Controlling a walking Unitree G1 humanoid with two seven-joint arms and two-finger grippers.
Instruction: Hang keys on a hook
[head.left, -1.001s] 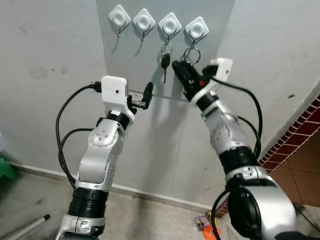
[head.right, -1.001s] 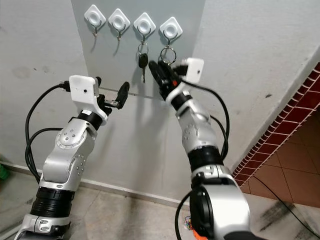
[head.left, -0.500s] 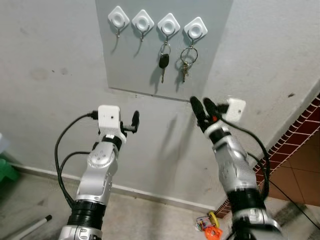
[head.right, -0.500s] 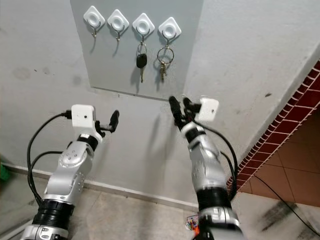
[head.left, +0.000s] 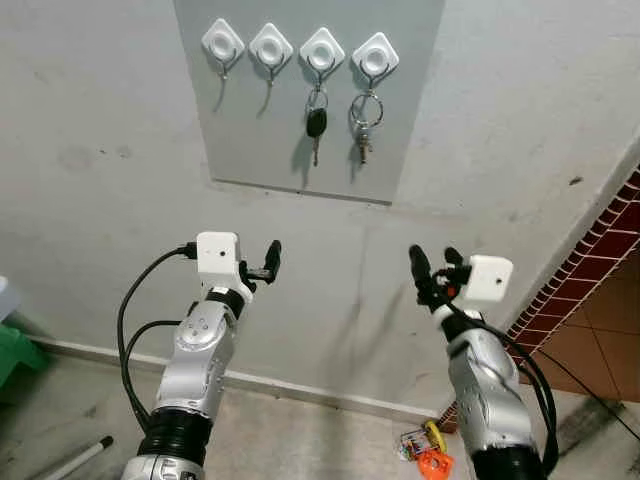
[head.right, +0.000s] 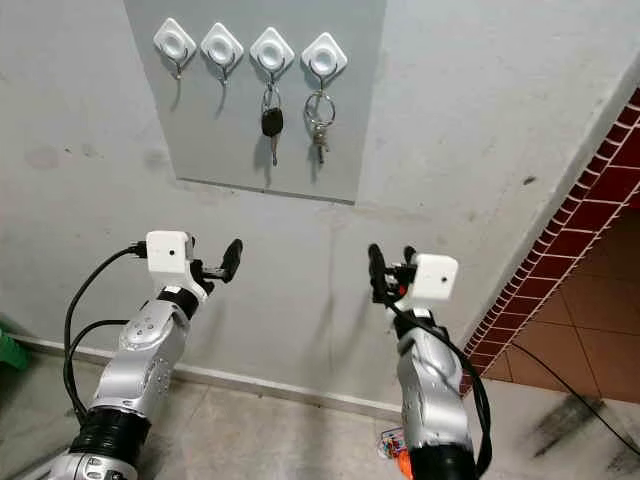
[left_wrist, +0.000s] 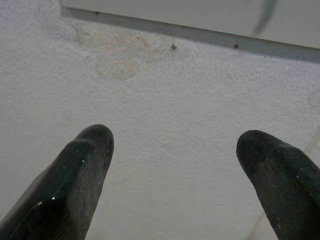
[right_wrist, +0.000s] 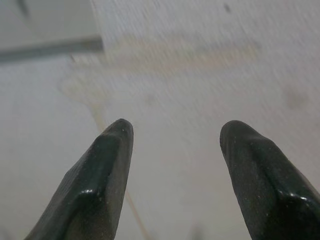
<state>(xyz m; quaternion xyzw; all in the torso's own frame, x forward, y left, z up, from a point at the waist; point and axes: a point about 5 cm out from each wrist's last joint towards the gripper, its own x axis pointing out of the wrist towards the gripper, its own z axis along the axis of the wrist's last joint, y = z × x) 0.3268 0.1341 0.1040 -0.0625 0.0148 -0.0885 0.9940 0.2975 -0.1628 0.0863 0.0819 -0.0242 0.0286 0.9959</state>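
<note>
Up on the pale grey rectangular wall panel (head.left: 300, 120), four white diamond-shaped plastic hooks (head.left: 299, 48) in a row. Hanging from the third hook from the left: a black-headed car key on a metal ring (head.left: 315, 124). Hanging from the rightmost hook: a bunch of small silver keys on a large metal ring (head.left: 364, 120), clear of both grippers. Two leftmost hooks bare.

Lower down, well below the panel, the left gripper (head.left: 271, 259) raised in front of the rough whitish plaster wall (head.left: 100, 200), black fingers (left_wrist: 80, 170) spread wide, nothing between them. Off to the right at about the same height, the right gripper (head.left: 432, 275) likewise pointed at the wall, its fingers (right_wrist: 102, 170) parted and gripping nothing.

Far right: a strip of red brick-patterned tiling (head.left: 600, 270) slanting down the wall. Down on the floor near the right arm, a small orange-and-yellow plastic item (head.left: 428, 458), too small to identify.
</note>
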